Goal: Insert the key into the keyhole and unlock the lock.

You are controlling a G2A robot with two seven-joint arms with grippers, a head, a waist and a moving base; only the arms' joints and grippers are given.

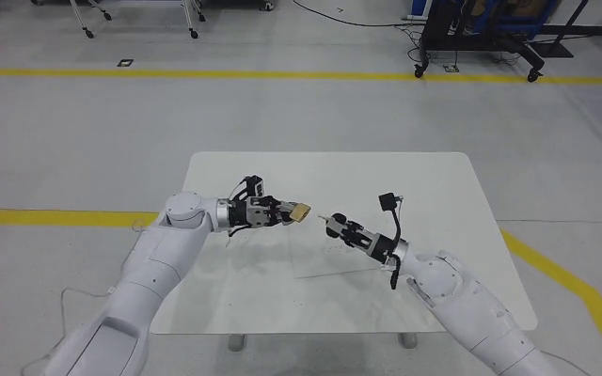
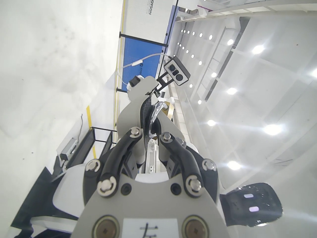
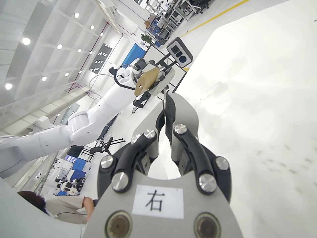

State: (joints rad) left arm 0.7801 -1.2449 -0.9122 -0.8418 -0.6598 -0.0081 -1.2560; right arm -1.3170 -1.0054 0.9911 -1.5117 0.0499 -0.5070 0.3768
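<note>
A brass padlock (image 1: 299,212) is held above the middle of the white table (image 1: 423,179) by my left gripper (image 1: 279,212), which is shut on it. Its silver shackle (image 2: 156,115) runs between that gripper's fingers, the brass body (image 2: 170,110) beyond them. In the right wrist view the padlock (image 3: 146,80) shows its underside with the keyhole facing my right gripper (image 3: 164,100). My right gripper (image 1: 331,226) is shut on a thin metal key (image 3: 164,95), whose tip (image 1: 325,219) points at the padlock a short gap away.
The table has rounded far corners and faint dark specks on it (image 3: 284,154). Each arm's wrist camera bracket (image 1: 388,202) sticks out above its gripper. Racks and carts (image 1: 480,38) stand on the floor beyond the table.
</note>
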